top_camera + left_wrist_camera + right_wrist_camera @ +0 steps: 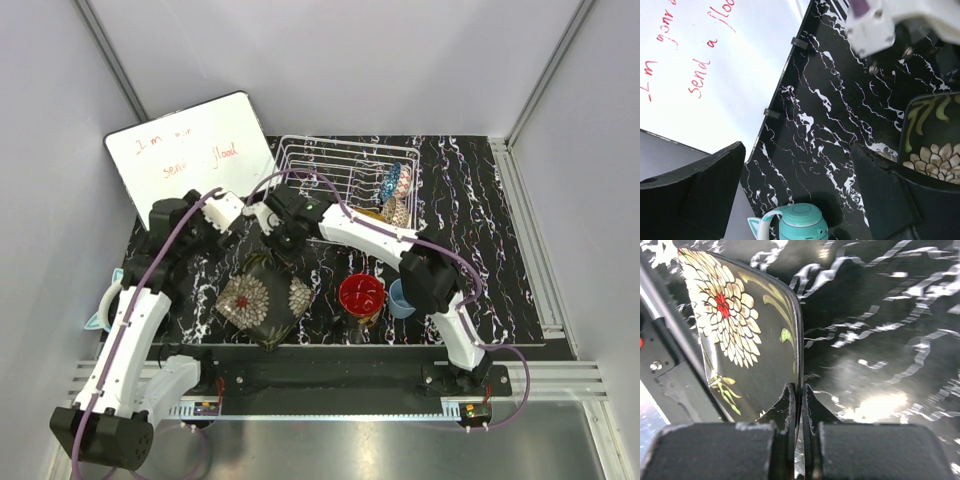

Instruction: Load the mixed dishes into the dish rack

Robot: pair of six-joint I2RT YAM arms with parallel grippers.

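The dark floral dish [262, 300] is held up off the table near the table's front, left of centre. My right gripper [275, 248] is shut on its far rim. In the right wrist view the fingertips [790, 399] pinch the thin edge of the dish [740, 335]. My left gripper [222, 215] hovers open and empty beside it, with a corner of the dish [935, 142] at the right of its wrist view. The red bowl [361, 292] and pale blue cup [400, 298] stand right of the dish. The white wire dish rack [320, 165] at the back holds a blue patterned bowl [393, 180] and another plate [396, 210].
A white writing board [190, 150] leans at the back left and shows in the left wrist view [705, 65]. Teal cat-ear headphones [105, 305] lie at the table's left edge, below my left gripper [800, 222]. Grey walls enclose the table.
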